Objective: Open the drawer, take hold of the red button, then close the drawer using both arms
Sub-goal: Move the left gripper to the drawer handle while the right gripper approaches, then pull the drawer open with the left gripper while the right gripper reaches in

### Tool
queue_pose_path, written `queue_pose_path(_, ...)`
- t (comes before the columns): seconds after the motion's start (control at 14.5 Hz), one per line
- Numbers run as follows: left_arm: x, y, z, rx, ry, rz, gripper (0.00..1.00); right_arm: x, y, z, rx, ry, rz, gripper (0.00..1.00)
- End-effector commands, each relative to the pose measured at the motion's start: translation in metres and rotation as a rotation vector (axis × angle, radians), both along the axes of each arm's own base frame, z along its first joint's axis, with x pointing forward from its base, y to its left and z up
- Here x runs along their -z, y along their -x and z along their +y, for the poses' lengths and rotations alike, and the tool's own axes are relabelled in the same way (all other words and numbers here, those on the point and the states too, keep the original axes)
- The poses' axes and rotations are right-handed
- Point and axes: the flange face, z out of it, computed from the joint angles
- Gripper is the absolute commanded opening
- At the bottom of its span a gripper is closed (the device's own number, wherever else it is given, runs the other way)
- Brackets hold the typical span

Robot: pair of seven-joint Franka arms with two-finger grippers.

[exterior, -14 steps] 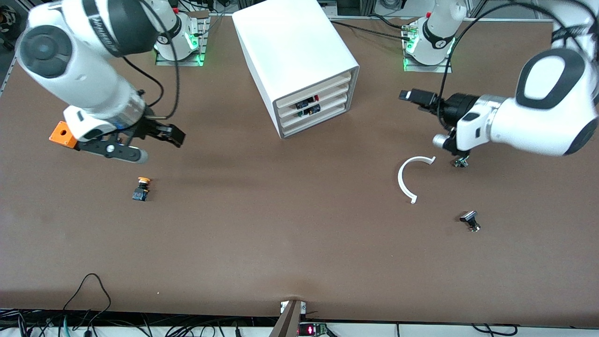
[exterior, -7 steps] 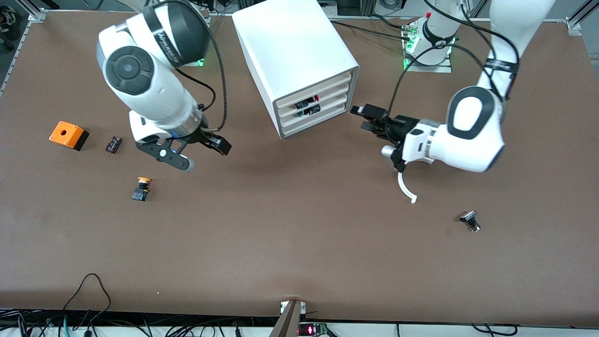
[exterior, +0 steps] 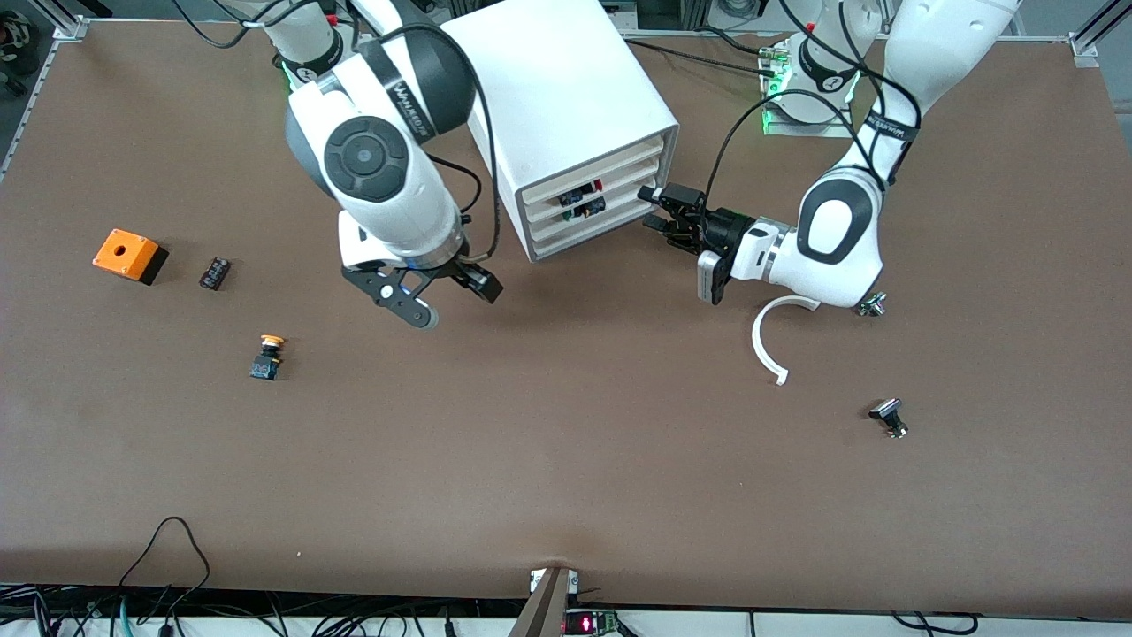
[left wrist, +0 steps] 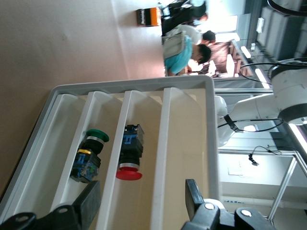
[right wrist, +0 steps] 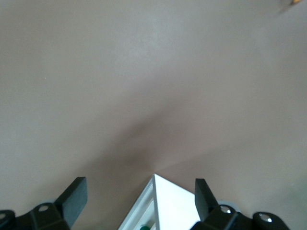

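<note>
Left gripper point(exterior: 659, 208): fingers point(left wrist: 89, 202) standing wide apart and holding nothing; it is now hanging right at the cabinet's drawer fronts, having closed in from over the white curved strip point(exterior: 773, 339) half a second ago.
Right gripper point(exterior: 451, 299): spread wide and empty; it is hovering over bare table just off the cabinet's lower corner, having swept in from the right arm's end of the table.
Cabinet point(exterior: 557, 106): sitting unmoved near the middle of the table's edge by the robot bases.
Drawer point(exterior: 591, 191): shut flush, second from top, as before.
Button point(left wrist: 129, 158): lying in that drawer with its red cap showing at the front; a green-capped button point(left wrist: 89, 155) is lying in the drawer below.
Loose items: the yellow-capped button point(exterior: 266, 356), the orange box point(exterior: 129, 255) and the black-capped button point(exterior: 889, 417) are staying where they were.
</note>
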Motion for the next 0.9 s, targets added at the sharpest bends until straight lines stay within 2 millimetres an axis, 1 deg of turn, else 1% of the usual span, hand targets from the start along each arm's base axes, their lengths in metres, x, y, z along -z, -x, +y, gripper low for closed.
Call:
queue_pose_path(0.0,0.022,0.018,-0.004,-0.011,0.043,-0.027,0.73,0.003,0.001,0.016,0.044,-0.002,0.014,0.99)
queue_pose_path(0.07,0.027,0.025,-0.002,-0.010,0.049,-0.027,0.72,0.004,0.004,0.021,0.055,-0.003,0.015,0.99)
queue_pose_path(0.14,0.033,0.032,-0.001,-0.001,0.056,-0.034,0.69,0.010,0.006,0.027,0.068,-0.007,0.026,0.99)
queue_pose_path(0.28,0.046,0.043,0.000,0.007,0.062,-0.022,0.62,0.012,0.009,0.039,0.080,-0.011,0.029,0.99)
queue_pose_path(0.34,0.049,0.048,-0.002,0.012,0.060,-0.013,0.59,0.011,0.010,0.041,0.091,-0.021,0.035,0.99)
queue_pose_path(0.41,0.050,0.052,-0.003,0.017,0.059,-0.007,0.58,0.011,0.016,0.049,0.106,-0.036,0.047,0.99)
queue_pose_path(0.48,0.053,0.056,-0.004,0.023,0.060,-0.004,0.58,0.013,0.018,0.052,0.115,-0.038,0.058,0.99)
queue_pose_path(0.62,0.057,0.062,-0.009,0.036,0.062,0.000,0.55,0.011,0.021,0.056,0.126,-0.038,0.061,0.99)
queue_pose_path(0.69,0.058,0.064,-0.010,0.039,0.061,0.005,0.53,0.012,0.024,0.061,0.136,-0.038,0.058,0.99)
queue_pose_path(0.83,0.061,0.070,-0.017,0.057,0.058,0.010,0.46,0.010,0.027,0.070,0.139,-0.053,0.041,0.99)
